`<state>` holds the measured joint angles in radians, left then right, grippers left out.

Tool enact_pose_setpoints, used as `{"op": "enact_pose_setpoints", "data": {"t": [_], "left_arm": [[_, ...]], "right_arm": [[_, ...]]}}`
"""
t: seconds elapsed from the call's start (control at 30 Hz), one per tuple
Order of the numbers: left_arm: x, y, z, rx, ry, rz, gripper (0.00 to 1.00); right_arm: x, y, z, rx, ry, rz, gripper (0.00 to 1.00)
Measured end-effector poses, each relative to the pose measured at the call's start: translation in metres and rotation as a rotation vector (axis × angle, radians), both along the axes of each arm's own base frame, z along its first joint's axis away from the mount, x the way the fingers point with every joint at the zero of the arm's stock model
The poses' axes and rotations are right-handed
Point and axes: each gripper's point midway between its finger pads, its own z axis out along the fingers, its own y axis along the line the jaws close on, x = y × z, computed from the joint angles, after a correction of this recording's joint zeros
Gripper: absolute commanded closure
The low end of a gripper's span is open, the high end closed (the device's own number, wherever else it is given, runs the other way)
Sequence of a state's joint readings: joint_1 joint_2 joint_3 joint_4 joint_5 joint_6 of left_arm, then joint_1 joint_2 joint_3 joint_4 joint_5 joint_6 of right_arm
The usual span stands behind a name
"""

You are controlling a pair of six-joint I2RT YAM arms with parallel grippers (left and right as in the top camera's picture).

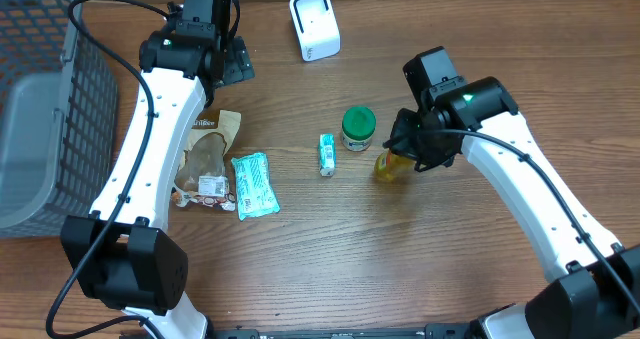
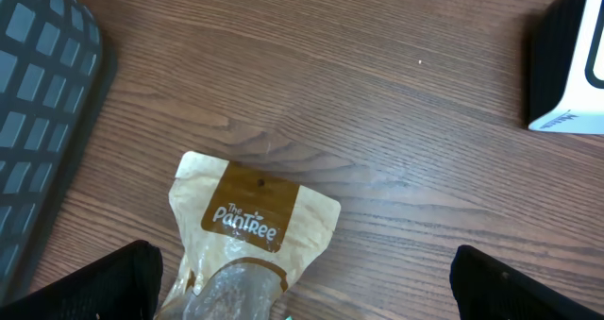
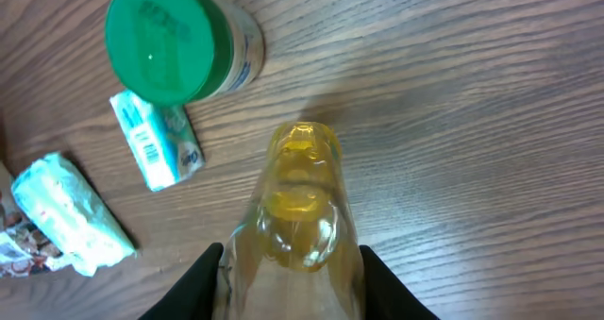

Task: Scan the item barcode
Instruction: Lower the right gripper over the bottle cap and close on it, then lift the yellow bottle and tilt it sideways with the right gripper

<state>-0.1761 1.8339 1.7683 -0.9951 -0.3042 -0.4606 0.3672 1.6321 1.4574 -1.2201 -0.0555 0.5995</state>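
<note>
My right end effector (image 3: 291, 263) grasps the yellow bottle (image 3: 300, 197) by its sides, for carrying to the far scanner (image 1: 315, 24).

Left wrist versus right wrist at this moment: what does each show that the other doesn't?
Only the left wrist: a grey basket corner, the white scanner and the open left gripper. Only the right wrist: the yellow bottle between the fingers of the right gripper, the green-lidded jar, a small barcoded box and a teal packet. Shared: the wooden table and the Pantree pouch.
</note>
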Motion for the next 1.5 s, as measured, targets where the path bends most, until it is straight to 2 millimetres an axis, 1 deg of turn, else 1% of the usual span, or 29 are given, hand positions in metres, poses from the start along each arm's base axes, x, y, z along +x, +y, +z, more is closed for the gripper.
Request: {"op": "enact_pose_setpoints", "data": {"t": [0.2, 0.3, 0.37, 0.4, 0.47, 0.57, 0.7, 0.8, 0.93, 1.03, 1.17, 1.5], "left_arm": [[0.000, 0.000, 0.000, 0.000, 0.000, 0.000, 0.00], [0.000, 0.000, 0.000, 0.000, 0.000, 0.000, 0.00], [0.000, 0.000, 0.000, 0.000, 0.000, 0.000, 0.00], [0.000, 0.000, 0.000, 0.000, 0.000, 0.000, 0.01], [0.000, 0.000, 0.000, 0.000, 0.000, 0.000, 0.00], [0.000, 0.000, 0.000, 0.000, 0.000, 0.000, 0.00], [0.000, 0.000, 0.000, 0.000, 0.000, 0.000, 0.00], [0.000, 0.000, 0.000, 0.000, 0.000, 0.000, 0.00], [0.000, 0.000, 0.000, 0.000, 0.000, 0.000, 0.00], [0.000, 0.000, 0.000, 0.000, 0.000, 0.000, 0.00], [0.000, 0.000, 0.000, 0.000, 0.000, 0.000, 0.00], [0.000, 0.000, 0.000, 0.000, 0.000, 0.000, 0.00]], "right_arm": [[0.002, -0.006, 0.000, -0.067, -0.028, 0.017, 0.64], [0.007, 0.000, -0.004, -0.085, -0.059, 0.036, 0.64], [0.005, 0.005, -0.016, -0.097, -0.060, 0.055, 0.64], [0.005, 0.005, -0.018, -0.099, -0.056, 0.057, 0.64], [0.000, 0.005, -0.033, -0.111, -0.036, 0.068, 0.62], [-0.004, 0.002, -0.041, -0.126, -0.019, 0.069, 0.57], [-0.001, 0.001, -0.040, -0.133, -0.035, 0.065, 0.54], [0.000, 0.001, -0.040, -0.135, -0.039, 0.064, 0.40], [0.001, 0.001, -0.040, -0.138, -0.040, 0.066, 0.34], [0.000, 0.001, -0.040, -0.138, -0.040, 0.066, 0.31], [0.000, 0.002, -0.040, -0.138, -0.040, 0.070, 0.31], [-0.004, 0.012, -0.040, -0.163, -0.054, 0.109, 0.34]]}}
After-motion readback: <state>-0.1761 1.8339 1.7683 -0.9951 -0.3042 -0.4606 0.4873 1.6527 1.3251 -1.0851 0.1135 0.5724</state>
